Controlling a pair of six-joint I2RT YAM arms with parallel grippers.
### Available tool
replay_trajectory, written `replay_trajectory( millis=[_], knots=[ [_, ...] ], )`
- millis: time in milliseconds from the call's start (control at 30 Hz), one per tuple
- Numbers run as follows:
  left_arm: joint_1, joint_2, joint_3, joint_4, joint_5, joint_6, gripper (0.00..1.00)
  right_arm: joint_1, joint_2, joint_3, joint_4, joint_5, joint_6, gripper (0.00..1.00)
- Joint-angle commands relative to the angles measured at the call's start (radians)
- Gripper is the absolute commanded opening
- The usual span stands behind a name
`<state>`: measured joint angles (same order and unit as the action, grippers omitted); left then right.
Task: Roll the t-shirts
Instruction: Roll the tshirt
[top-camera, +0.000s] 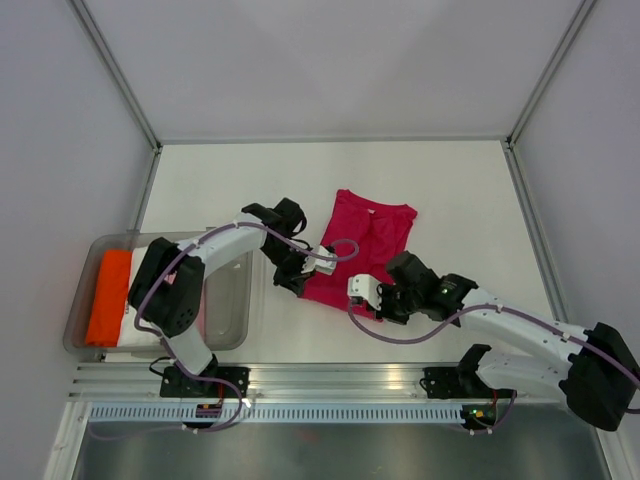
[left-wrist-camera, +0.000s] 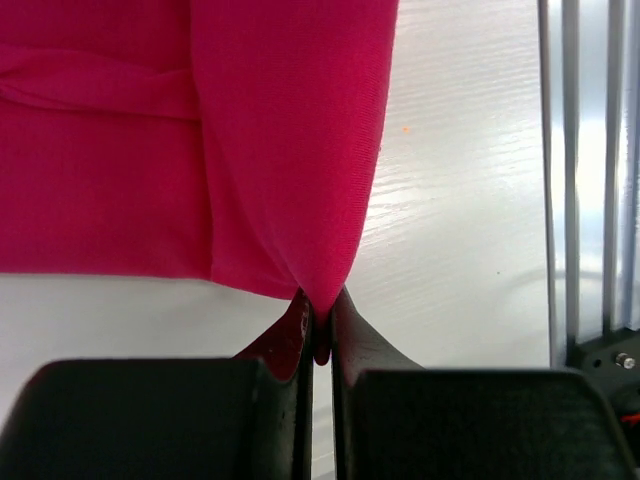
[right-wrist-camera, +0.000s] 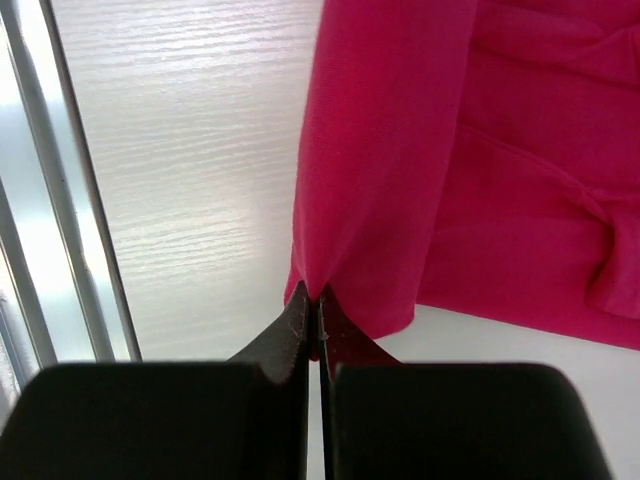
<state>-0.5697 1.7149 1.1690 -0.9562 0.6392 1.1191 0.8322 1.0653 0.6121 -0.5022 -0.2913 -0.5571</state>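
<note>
Bright, even, diffuse light fills all three views. On the white wood-grain bench (top-camera: 240, 190) the overhead view shows only faint, soft shadows beneath the arms. Both wrist views catch a pale sheen on the bench, strongest toward its near edge. The deep magenta-pink cloth t-shirt (left-wrist-camera: 290, 150) looks saturated yet sharp, with gentle shading in its folds. The black left claw (left-wrist-camera: 320, 325) and right claw (right-wrist-camera: 318, 305) are dark, nearly featureless.
</note>
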Motion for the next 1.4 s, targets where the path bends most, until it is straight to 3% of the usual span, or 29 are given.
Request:
replay_trajectory(
  millis=[0,167,433,467,533,667,700,767,867,967,1033,1233,1367],
  knots=[
    [0.014,0.038,0.098,-0.111,0.059,0.074,0.02,-0.095,0.080,0.049,-0.073,-0.155,-0.060,0.00],
    [0.060,0.208,0.309,-0.200,0.060,0.013,0.02,-0.238,0.116,0.057,0.016,-0.204,0.016,0.00],
    [0.096,0.334,0.446,-0.246,0.089,-0.001,0.02,-0.317,0.271,0.118,0.048,-0.183,0.057,0.03],
    [0.099,0.342,0.451,-0.250,0.089,0.004,0.02,-0.323,0.281,0.123,0.056,-0.180,0.083,0.06],
    [0.109,0.377,0.472,-0.266,0.085,0.008,0.05,-0.346,0.308,0.133,0.074,-0.164,0.108,0.24],
    [0.122,0.455,0.578,-0.300,0.082,-0.027,0.09,-0.383,0.309,0.133,0.113,-0.076,0.169,0.36],
    [0.128,0.466,0.615,-0.300,0.083,-0.039,0.09,-0.406,0.303,0.152,0.122,-0.078,0.215,0.42],
    [0.128,0.492,0.641,-0.300,0.073,-0.074,0.08,-0.461,0.295,0.195,0.135,-0.112,0.323,0.44],
    [0.128,0.512,0.656,-0.300,0.066,-0.151,0.04,-0.487,0.242,0.216,0.172,-0.135,0.419,0.43],
    [0.128,0.508,0.647,-0.300,0.074,-0.212,0.03,-0.487,0.142,0.169,0.275,-0.132,0.619,0.42],
    [0.128,0.508,0.650,-0.302,0.079,-0.255,0.03,-0.478,0.095,0.114,0.351,-0.128,0.779,0.33],
    [0.128,0.529,0.655,-0.266,0.040,-0.360,0.12,-0.217,0.133,-0.037,0.820,-0.003,0.996,0.13],
    [0.126,0.532,0.649,-0.257,0.024,-0.390,0.13,-0.127,0.206,-0.054,0.875,0.082,0.999,0.04]
  ],
)
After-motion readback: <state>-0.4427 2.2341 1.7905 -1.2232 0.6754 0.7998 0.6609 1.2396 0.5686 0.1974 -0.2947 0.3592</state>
